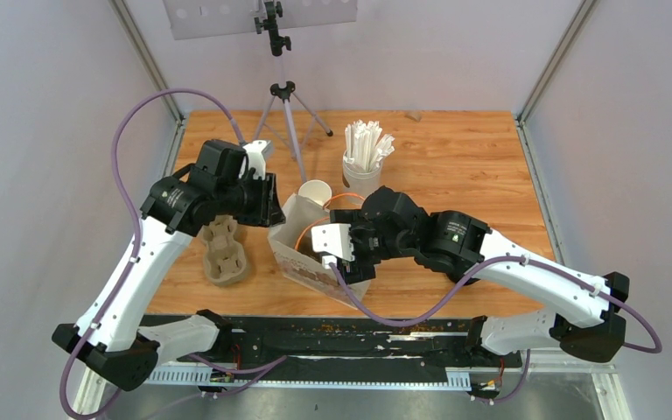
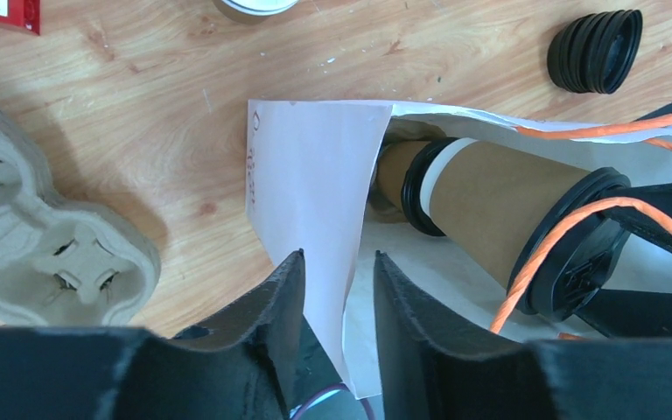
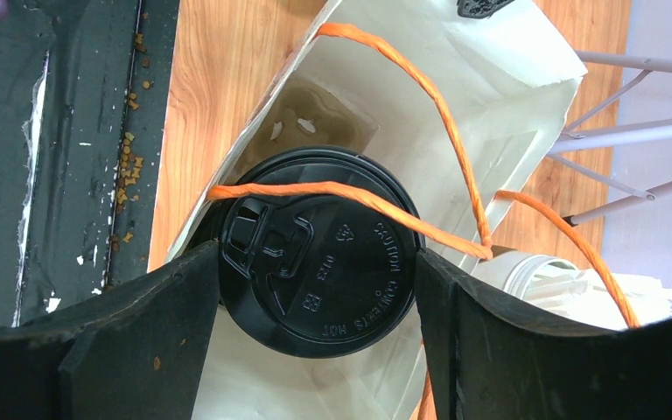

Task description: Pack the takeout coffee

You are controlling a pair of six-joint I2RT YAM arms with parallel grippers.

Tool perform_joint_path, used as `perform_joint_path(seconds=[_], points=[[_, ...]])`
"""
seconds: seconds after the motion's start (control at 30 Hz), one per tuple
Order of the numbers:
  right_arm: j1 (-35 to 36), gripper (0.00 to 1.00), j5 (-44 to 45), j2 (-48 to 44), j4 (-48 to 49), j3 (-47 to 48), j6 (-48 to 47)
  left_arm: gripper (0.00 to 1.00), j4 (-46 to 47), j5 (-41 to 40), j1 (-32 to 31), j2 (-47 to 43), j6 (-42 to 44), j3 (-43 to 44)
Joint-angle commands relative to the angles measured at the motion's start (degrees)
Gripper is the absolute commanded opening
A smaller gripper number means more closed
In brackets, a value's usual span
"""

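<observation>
A white paper bag (image 1: 302,254) with orange handles lies tilted open at mid-table. My right gripper (image 3: 315,262) reaches into its mouth, shut on a takeout coffee cup by the black lid (image 3: 319,254). In the left wrist view that cup's brown body (image 2: 507,210) lies on its side inside the bag, its base against the lid of a second cup (image 2: 395,171) deeper in. My left gripper (image 2: 339,258) straddles the bag's left wall (image 2: 315,184). The paper stands between the open fingers, with a gap to the right finger.
A cardboard cup carrier (image 1: 225,254) lies left of the bag. Behind the bag stand an open white cup (image 1: 315,192), a white cup of wrapped straws (image 1: 363,157) and a tripod (image 1: 284,96). A pile of black lids (image 2: 597,51) lies on the wood.
</observation>
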Motion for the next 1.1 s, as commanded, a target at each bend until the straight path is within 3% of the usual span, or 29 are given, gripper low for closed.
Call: perform_joint_path(seconds=[0.0,0.2,0.37,0.67,0.9,1.07], points=[[-0.12,0.7,-0.14,-1.55,-0.99,0.5,-1.47,0.37,2.72,0.85,0.23,0.44,0.49,0.29],[-0.1,0.71,1.7,-2.39,-2.66,0.61,-2.67,0.11,3.99,3.51,0.23,-0.42,-1.49,-0.69],[-1.13,0.71,3.58,-3.51,-4.03,0.84,-3.9,0.01,5.45,6.23,0.23,-2.53,-5.06,-3.26],[-3.82,0.72,4.5,-4.52,-5.35,0.89,-6.13,0.0,16.7,11.76,0.23,-8.11,-15.35,-12.21],[-4.76,0.73,4.56,-4.77,-4.66,0.8,-8.76,0.0,19.5,9.45,0.23,-10.79,-19.2,-16.21],[-4.76,0.71,2.24,-3.22,-3.51,2.37,-4.88,0.02,20.07,9.72,0.19,-11.65,-20.67,-16.93]])
